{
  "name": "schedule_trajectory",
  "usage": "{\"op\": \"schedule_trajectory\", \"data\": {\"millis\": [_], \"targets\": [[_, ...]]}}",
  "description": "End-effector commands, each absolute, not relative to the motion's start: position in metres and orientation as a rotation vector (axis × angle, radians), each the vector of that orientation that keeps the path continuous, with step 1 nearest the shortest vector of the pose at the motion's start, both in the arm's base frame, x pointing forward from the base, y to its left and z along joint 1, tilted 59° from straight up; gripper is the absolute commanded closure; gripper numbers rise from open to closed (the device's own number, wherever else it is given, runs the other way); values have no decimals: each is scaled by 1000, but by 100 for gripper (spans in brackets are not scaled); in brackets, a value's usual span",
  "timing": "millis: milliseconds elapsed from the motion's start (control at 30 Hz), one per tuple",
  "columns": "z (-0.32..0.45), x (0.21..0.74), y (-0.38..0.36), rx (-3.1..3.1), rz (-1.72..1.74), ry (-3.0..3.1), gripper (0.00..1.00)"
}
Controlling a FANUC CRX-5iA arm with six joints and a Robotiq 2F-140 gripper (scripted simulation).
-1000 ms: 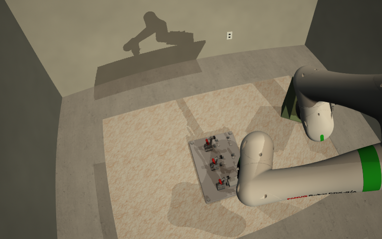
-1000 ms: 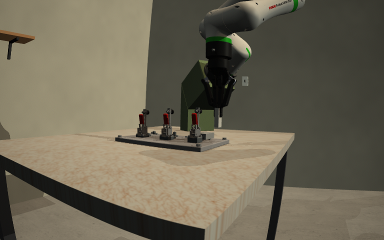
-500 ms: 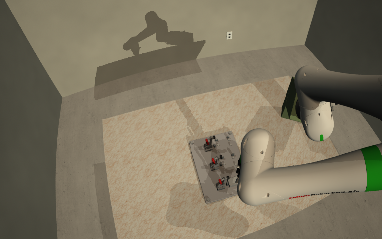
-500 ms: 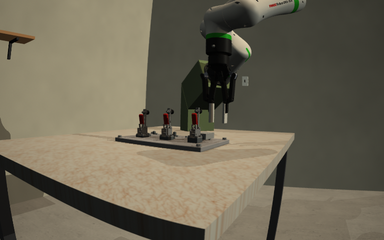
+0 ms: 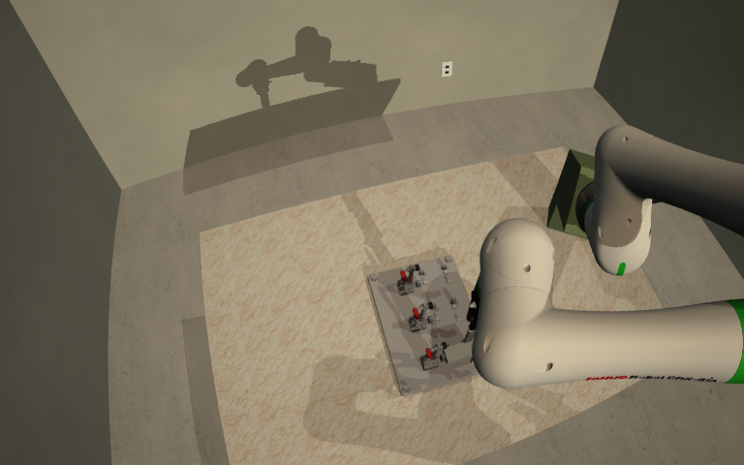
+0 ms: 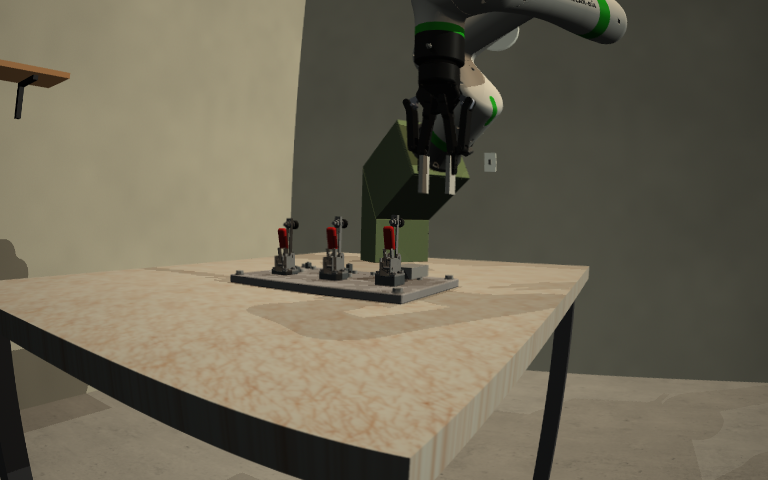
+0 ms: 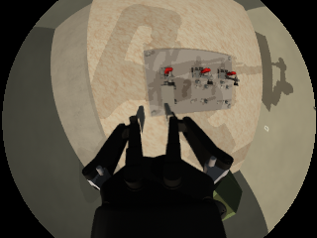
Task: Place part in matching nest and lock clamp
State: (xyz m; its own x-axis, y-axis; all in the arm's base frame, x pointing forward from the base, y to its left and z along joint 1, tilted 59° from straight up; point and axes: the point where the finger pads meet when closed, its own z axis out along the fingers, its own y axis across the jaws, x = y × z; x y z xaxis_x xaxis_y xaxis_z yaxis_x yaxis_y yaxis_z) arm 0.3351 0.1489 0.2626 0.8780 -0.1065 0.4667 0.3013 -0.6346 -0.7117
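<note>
Exterior view gives me the best look: the gripper hangs well above the table, pointing straight down over the right end of the fixture plate. Its jaws stand partly apart with nothing between the pale fingertips.

All 3 toggle clamps on the plate have their red handles upright.

A low grey block, which I take for the part, shows just behind the nearest clamp. I cannot tell whether it lies in a nest or on the table beside the plate.

From the top camera the white forearm covers the plate's right edge, so the block is partly hidden there. The wrist camera looks down past the spread fingers at the plate, far below.
</note>
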Motion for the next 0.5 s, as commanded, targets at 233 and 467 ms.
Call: {"op": "schedule_trajectory", "data": {"millis": [233,467], "targets": [[272,332,135,-2161,-595,-147,72],[272,342,130,-2161,-595,-147,72]]}}
